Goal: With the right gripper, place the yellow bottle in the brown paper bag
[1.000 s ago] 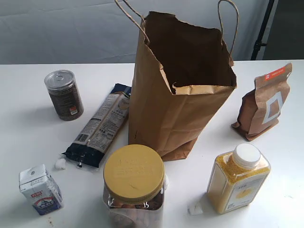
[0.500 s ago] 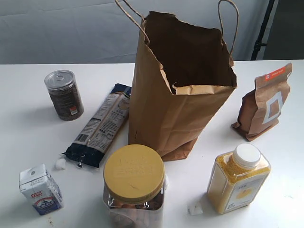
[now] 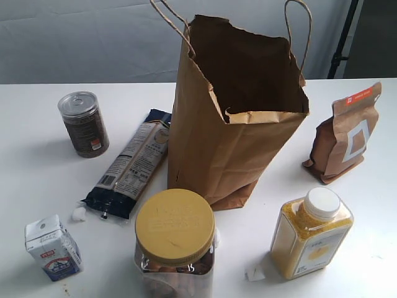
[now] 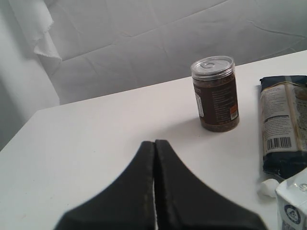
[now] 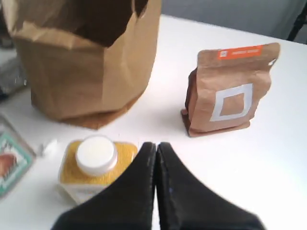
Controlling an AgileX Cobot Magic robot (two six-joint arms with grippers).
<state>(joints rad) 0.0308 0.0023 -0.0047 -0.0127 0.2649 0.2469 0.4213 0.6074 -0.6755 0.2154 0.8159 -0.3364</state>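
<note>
The yellow bottle stands upright at the front right of the white table, white cap on top; the right wrist view shows it too. The tall brown paper bag stands open in the middle, handles up, and fills the far side of the right wrist view. My right gripper is shut and empty, held back from the bottle. My left gripper is shut and empty over bare table. Neither gripper shows in the exterior view.
A small brown pouch with an orange strip stands right of the bag. A wide jar with a yellow lid is at the front. A dark noodle packet, a brown can and a small carton sit left.
</note>
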